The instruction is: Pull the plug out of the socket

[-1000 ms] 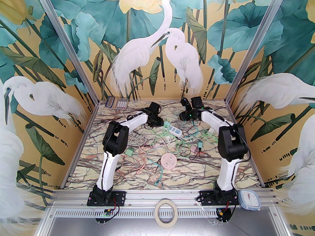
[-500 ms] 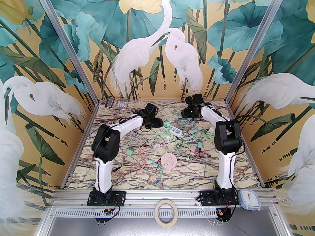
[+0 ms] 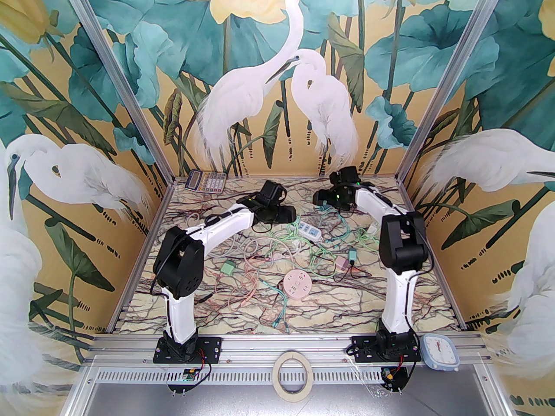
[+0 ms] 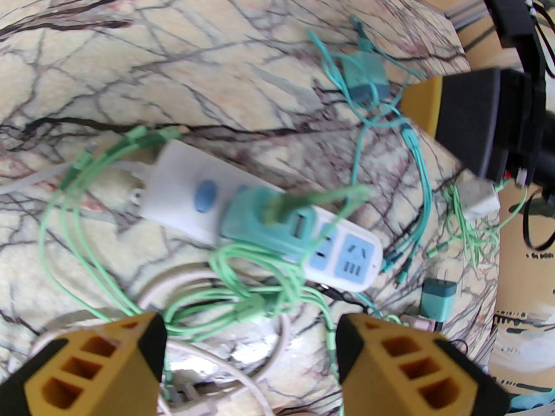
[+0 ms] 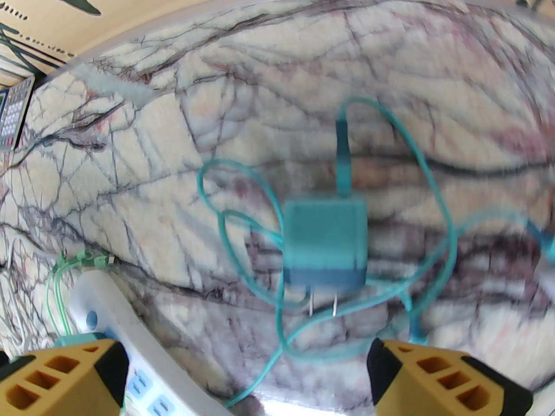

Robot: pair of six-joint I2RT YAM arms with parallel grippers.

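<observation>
A white power strip (image 4: 182,189) lies across the marble table (image 4: 130,59), seen from above as power strip (image 3: 308,231). A teal plug (image 4: 269,228) with a green cable sits in its leftmost socket. My left gripper (image 4: 251,353) hovers open just short of the strip, its yellow fingers (image 4: 91,362) wide apart with nothing between them. From above, the left gripper (image 3: 288,213) is at the strip's left end. My right gripper (image 5: 247,375) is open over a loose teal charger (image 5: 325,243) lying prongs-out on the table. The strip's end (image 5: 112,314) shows at that view's lower left.
Green, teal and pink cables tangle around the strip. A round pink socket (image 3: 297,285), a green adapter (image 3: 227,268) and small chargers (image 3: 347,260) lie nearer the arms. A calculator (image 3: 206,181) sits at the back left corner. A timer (image 3: 440,350) and tape roll (image 3: 291,375) rest on the front rail.
The left arm's elbow swung left and down while its gripper slid right, closer to the strip. The right wrist dropped lower and shifted a little left.
</observation>
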